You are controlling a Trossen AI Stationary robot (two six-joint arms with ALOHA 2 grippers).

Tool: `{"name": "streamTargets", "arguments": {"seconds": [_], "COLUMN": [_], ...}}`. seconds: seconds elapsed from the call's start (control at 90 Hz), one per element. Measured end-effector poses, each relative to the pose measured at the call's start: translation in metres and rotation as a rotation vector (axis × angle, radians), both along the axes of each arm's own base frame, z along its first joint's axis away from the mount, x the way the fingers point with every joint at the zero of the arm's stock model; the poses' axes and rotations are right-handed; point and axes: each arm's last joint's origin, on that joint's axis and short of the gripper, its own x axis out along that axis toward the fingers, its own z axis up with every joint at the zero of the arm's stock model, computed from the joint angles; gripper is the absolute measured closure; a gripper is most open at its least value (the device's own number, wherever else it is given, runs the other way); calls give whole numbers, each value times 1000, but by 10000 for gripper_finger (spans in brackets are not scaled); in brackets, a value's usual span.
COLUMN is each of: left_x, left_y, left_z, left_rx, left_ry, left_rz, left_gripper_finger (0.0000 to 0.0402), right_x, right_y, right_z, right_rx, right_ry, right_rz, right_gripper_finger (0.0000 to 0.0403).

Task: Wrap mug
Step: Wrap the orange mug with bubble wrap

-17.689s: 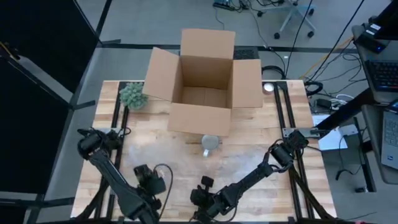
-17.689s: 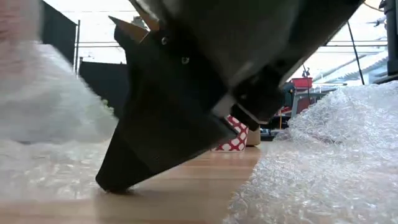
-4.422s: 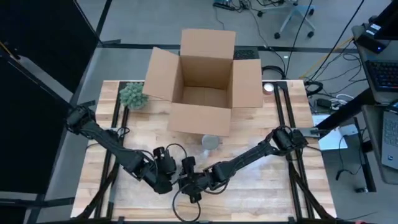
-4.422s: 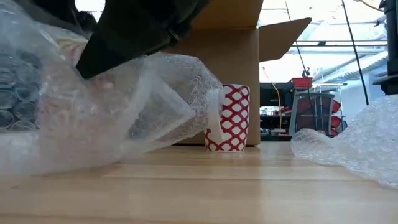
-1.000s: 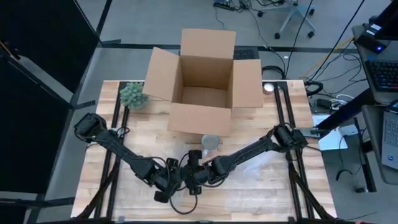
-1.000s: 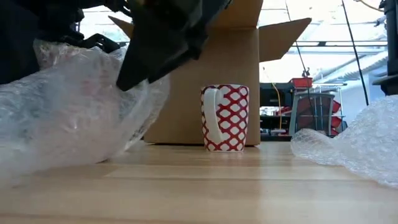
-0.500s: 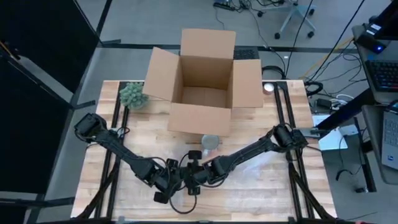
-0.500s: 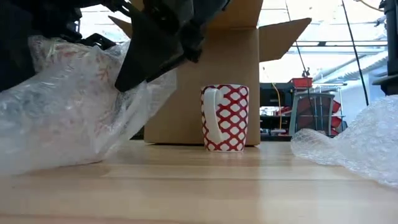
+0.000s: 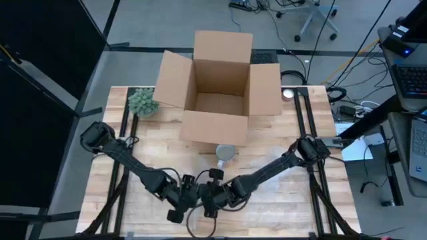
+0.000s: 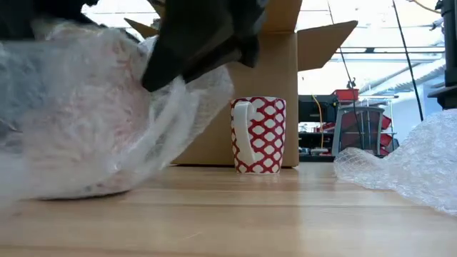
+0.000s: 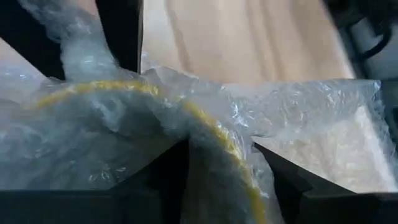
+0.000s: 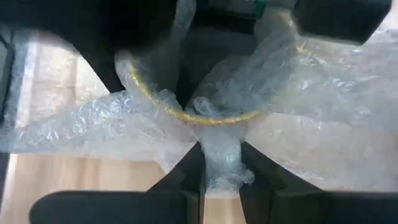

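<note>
**Op:** Right tool (image 12: 221,163) is clenched on a bunched neck of bubble wrap (image 10: 93,114); I see the film pinched between its fingers. Left tool (image 11: 214,180) grips the same sheet, fingers closed into the folds. Both meet at the near middle of the worktop (image 9: 300,200).

**Obs:** And the mug?

**Op:** The red-and-white mug (image 10: 258,135) stands upright, unwrapped, just in front of the cardboard box (image 9: 219,83), beyond the tools.

**Obs:** How will things handle?

**Op:** The wrap is light, limp and slippery, I reckon; it crumples rather than drapes, so I'd hold its edges. A yellow curved rim (image 12: 186,112) shows through the film; I can't tell what it is. The mug looks ceramic: rigid, glossy, breakable. I'd take it by the handle (image 10: 243,132) or rim.
</note>
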Motion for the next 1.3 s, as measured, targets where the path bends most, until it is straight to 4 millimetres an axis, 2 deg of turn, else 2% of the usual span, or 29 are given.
{"name": "streamTargets", "arguments": {"seconds": [0.2,0.467,0.556,0.733,0.967,1.3], "left_x": [3,2,2,2,2,2], "left_y": [-6,-5,-5,-5,-5,-5], "left_z": [5,4,4,4,4,4], "left_rx": [-42,-34,-34,-34,-33,-33], "left_ry": [-59,-48,-48,-48,-49,-48], "left_rz": [-7,-6,-5,-6,-7,-6], "left_gripper_finger": [258,258,258,258,258,258], "right_x": [-9,-9,-12,-18,-29,-59], "right_y": [11,14,11,7,2,-18], "right_z": [-1,-3,3,32,57,80], "right_rx": [-18,7,-6,1,-6,-87], "right_ry": [25,37,45,-5,-14,144], "right_rz": [29,58,69,99,125,90], "right_gripper_finger": [349,265,236,196,185,186]}}
